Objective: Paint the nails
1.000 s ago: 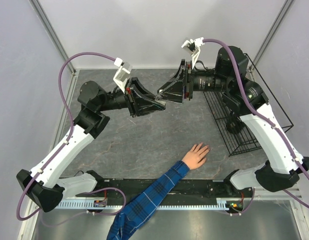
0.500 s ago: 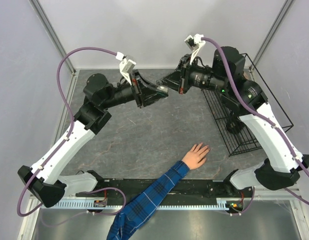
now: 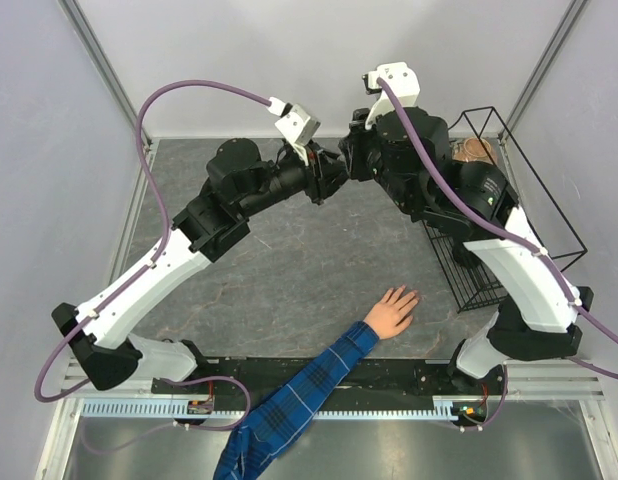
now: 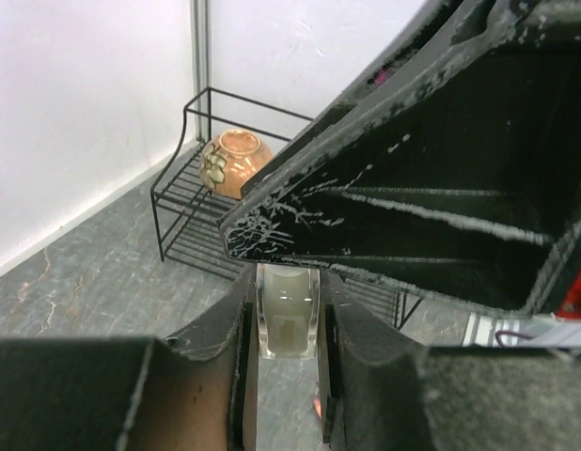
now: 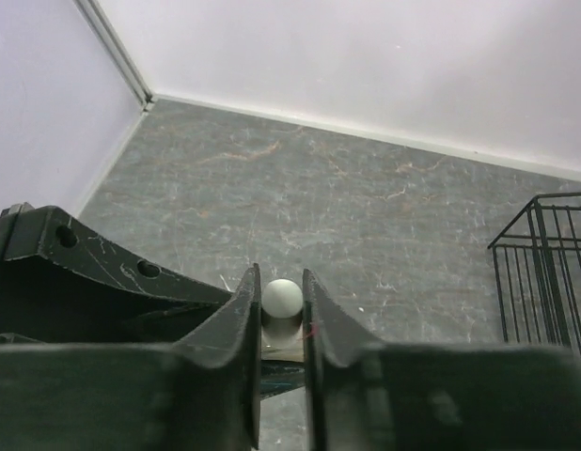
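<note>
Grey tabletop (image 3: 289, 270), white walls (image 3: 289, 60) — left claw (image 3: 327, 180) and right claw (image 3: 351, 165) meet far centre; hand (image 3: 394, 308) lies flat near right, nails (image 3: 409, 294) at its fingertips, too small to see. Left wrist: claw pinches a clear bottle (image 4: 288, 324). Right wrist: claw clamps a white cap (image 5: 282, 299).

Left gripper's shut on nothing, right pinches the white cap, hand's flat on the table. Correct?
No: the left wrist view shows the left gripper shut on a small clear bottle. The right gripper pinches the white cap; the hand lies flat on the table.
</note>
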Tool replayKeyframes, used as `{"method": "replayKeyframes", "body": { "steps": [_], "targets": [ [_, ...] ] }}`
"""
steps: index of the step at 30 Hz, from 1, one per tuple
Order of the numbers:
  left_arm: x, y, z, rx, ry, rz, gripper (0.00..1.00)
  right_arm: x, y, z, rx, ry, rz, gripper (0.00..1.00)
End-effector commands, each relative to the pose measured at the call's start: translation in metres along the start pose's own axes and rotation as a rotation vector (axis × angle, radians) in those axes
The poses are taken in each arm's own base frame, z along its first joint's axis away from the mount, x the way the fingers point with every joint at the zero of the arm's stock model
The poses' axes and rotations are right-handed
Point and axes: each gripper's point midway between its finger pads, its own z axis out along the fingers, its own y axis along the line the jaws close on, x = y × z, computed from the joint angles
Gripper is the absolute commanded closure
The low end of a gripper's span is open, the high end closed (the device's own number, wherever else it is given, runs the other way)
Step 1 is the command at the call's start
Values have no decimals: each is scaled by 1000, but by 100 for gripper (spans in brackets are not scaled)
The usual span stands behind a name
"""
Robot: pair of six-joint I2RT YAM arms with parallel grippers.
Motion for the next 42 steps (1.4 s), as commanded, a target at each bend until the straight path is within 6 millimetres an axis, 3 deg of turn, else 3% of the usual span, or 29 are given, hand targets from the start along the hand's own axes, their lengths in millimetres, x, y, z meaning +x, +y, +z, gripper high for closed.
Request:
{"method": "replayKeyframes", "body": {
  "steps": [1,4,8,9,10,12,15,20,27,32,35,36,40,42],
  "targets": [
    [-15,-8,-11,64,-67,97,98,31,34,-11,-163,118,-51,63],
    [-6,-30,-30,194,-48,61,98,21,31,-15,-212,104,-27,44],
    [6,-47,-52,346,-2,-17,98,3,27,-25,-357,87,27,29],
    [8,-53,-58,400,13,-26,98,9,42,-32,-495,128,35,28],
    [11,-55,-62,419,26,-50,98,-5,36,-37,-554,92,64,28],
    [7,-61,-71,472,17,-51,98,2,46,-44,-692,126,65,28],
    [2,-69,-84,547,18,-100,98,13,68,-73,-958,206,69,29],
    [4,-74,-94,614,51,-140,98,19,78,-84,-1096,228,125,30],
    [0,-74,-99,616,40,-135,98,20,79,-80,-1112,214,143,49],
    [1,-72,-100,616,44,-137,98,17,76,-73,-1068,188,136,57],
    [-2,-67,-98,581,27,-132,98,17,73,-72,-1048,179,134,69],
    [-4,-64,-96,560,17,-120,98,16,72,-70,-1034,171,132,77],
    [-5,-25,-78,309,0,-113,98,12,65,-60,-958,148,139,99],
    [-2,8,-69,120,8,-106,98,20,63,-51,-895,171,142,100]
  ]
}}
